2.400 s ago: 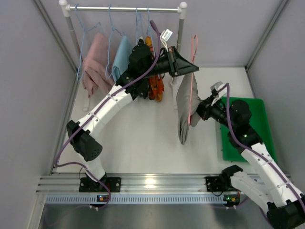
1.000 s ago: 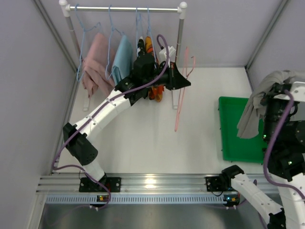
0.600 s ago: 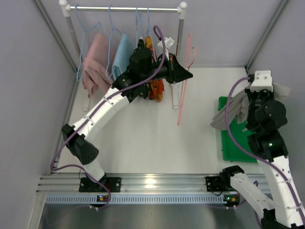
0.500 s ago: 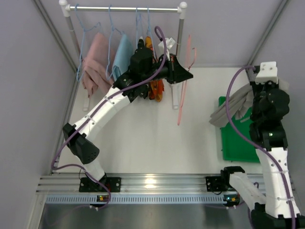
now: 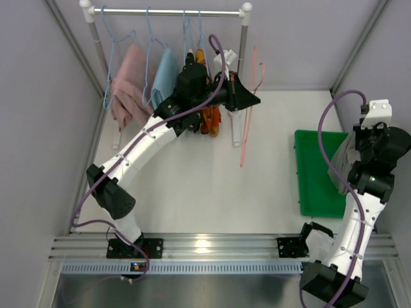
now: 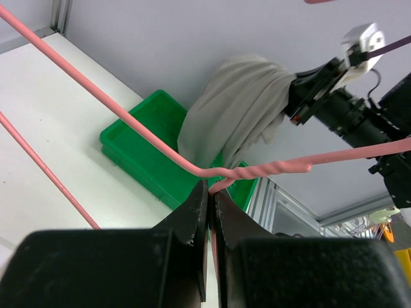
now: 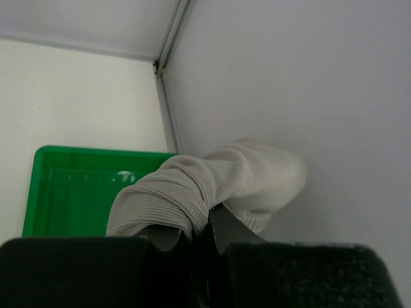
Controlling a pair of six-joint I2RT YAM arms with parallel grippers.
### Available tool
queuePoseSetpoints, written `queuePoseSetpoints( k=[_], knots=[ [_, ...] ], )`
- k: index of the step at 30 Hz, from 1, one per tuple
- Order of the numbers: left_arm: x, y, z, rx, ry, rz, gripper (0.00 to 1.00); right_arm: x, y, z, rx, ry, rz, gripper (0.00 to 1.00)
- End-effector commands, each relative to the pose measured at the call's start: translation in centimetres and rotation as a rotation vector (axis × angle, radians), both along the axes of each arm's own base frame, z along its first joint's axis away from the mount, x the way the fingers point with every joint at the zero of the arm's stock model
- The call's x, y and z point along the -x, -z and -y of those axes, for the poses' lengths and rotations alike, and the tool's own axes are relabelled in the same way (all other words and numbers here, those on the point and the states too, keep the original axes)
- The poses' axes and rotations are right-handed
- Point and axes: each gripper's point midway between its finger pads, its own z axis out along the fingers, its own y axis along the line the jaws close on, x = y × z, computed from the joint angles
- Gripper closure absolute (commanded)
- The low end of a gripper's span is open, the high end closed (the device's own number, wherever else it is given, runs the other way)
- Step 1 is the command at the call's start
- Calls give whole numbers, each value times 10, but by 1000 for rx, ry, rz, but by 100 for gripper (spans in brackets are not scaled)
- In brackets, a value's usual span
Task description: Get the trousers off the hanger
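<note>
- Two pairs of trousers are in view: a plain grey pair (image 6: 234,112) and an orange-red pair with a black pattern (image 5: 208,119).
- The grey pair is off its hanger. It hangs bunched from the right jaws, held high at the right side of the cell, and droops over the green bin (image 5: 316,176).
- The right jaws are pressed together on a fold of the grey cloth, which bulges out on both sides of them in the right wrist view.
- Whether the lower end of the grey pair touches the bin cannot be told.
- The orange-red pair hangs on the rack (image 5: 173,11), mostly hidden behind the left arm (image 5: 144,144).
- One pink hanger (image 6: 270,169) is bare of cloth. The left jaws pinch it just below its twisted neck, well apart from the grey pair.
- There is one bin, set on the counter (image 5: 212,186) at the right.
- On the rack's left part hang one pink garment (image 5: 128,83) and one light-blue garment (image 5: 166,74), each on a thin blue hanger.
</note>
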Motion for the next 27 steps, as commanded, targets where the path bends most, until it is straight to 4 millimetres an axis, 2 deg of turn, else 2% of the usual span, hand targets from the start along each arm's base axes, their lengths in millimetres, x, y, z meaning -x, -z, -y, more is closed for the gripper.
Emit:
queuePoseSetpoints(
  k=[1,4,11,13,18,20,21,22,24,27],
  knots=[
    [-3,-31,0,74,-2,75,100,-3,23,-11,-28,-87,-43,100],
    [-4,-29,1,72,-2,68,100,-8,40,-10,-70,-90,-69,100],
    [-7,-27,1,72,-9,55,100,-46,34,0,-182,-104,-22,100],
    [-9,-27,1,73,-14,57,100,-53,30,-4,-198,-142,-2,100],
    [-14,-30,-3,80,-27,59,100,-63,40,-23,-291,-236,14,100],
    [-15,-30,-3,81,-32,58,100,-72,33,-23,-319,-245,46,100],
    [-17,-30,-3,82,-33,57,100,-75,19,-20,-311,-238,66,100],
    [-17,-31,-2,82,-30,51,100,-83,25,-17,-348,-228,48,100],
    [-17,-32,-1,83,-29,52,100,-88,14,-13,-350,-223,64,100],
    [-20,-30,-1,79,-33,54,100,-91,11,-19,-380,-252,77,100]
  ],
)
